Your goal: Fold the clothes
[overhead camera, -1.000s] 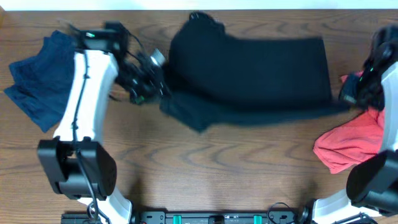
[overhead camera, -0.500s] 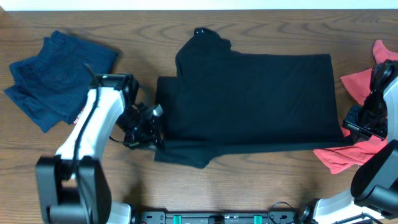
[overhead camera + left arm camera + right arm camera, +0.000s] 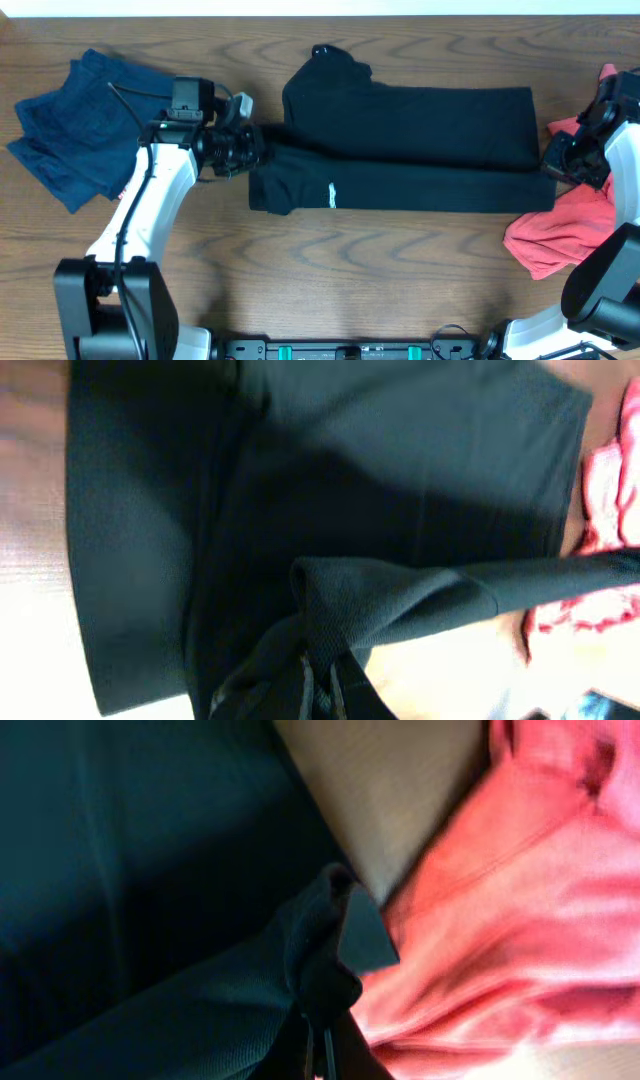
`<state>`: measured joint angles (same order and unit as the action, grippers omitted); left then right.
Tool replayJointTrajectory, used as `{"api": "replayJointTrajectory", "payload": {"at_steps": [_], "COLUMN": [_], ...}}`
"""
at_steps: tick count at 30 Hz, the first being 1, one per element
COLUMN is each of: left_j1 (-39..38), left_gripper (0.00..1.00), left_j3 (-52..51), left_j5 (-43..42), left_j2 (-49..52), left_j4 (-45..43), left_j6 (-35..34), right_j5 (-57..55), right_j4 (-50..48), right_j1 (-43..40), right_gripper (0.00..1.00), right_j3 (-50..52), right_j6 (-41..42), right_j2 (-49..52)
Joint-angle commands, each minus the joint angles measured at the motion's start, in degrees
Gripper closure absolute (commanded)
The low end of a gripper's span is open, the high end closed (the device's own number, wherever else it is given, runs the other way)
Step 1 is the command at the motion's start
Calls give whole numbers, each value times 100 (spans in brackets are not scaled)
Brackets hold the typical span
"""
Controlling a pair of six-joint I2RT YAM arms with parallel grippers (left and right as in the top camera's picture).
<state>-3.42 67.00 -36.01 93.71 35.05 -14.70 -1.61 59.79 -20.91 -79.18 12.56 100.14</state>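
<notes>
Shirt (image 3: 400, 150) runs left-right, left hand (image 3: 256, 150) and right hand (image 3: 552, 163) clamped on its ends.

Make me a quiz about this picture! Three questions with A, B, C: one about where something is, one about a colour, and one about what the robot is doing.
1. Where do the navy blue clothes lie? A) at the table's left end B) in its middle C) on its near edge
2. What colour is the garment by the right fingers? A) green B) white C) pinkish-red
3. What are the left fingers doing? A) hanging open B) pinching the black T-shirt's edge C) holding a cup

Answers: 1 A, the overhead view shows them heaped at the left end. 2 C, it looks pinkish-red in both the overhead and right wrist views. 3 B, the left wrist view shows black cloth bunched between them.
</notes>
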Motion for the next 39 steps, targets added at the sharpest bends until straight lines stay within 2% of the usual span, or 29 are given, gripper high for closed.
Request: {"api": "replayJointTrajectory", "payload": {"at_steps": [1,3,5,7,8,13,18,27,34,39], "left_j1": [24,11,0,-2,0,76,79,85,83,83], "left_gripper": [94,92,74,46,44,43,43,43,44,57], "left_j3": [22,22,22,22,22,24,-20,-610,-905,-1086], "left_j5": [125,131,125,129,131,256,1582,1637,1576,1519], "left_j2": [310,505,662,776,785,756,798,911,916,916], "left_j4": [-232,-396,-496,-597,-610,-264,629,-22,-348,-503], "left_j6": [-452,-496,-514,-511,-507,-188,-153,-326,-321,-321], "right_j5": [-31,-28,26,131,151,140,144,146,142,144], "right_j4": [-284,-520,-763,-992,-1029,-828,-728,-1891,-2341,-2337], "right_j1": [90,87,90,90,90,83,83,83,83,83], "right_gripper": [99,92,76,45,42,47,52,54,57,59], "right_j3": [177,289,402,509,531,577,990,2164,2542,2540], "right_j6": [-81,-35,-20,-22,-28,-111,-107,-107,-109,-107], "right_j2": [-35,-35,-35,-35,-35,-35,-35,-37,-35,-37]}}
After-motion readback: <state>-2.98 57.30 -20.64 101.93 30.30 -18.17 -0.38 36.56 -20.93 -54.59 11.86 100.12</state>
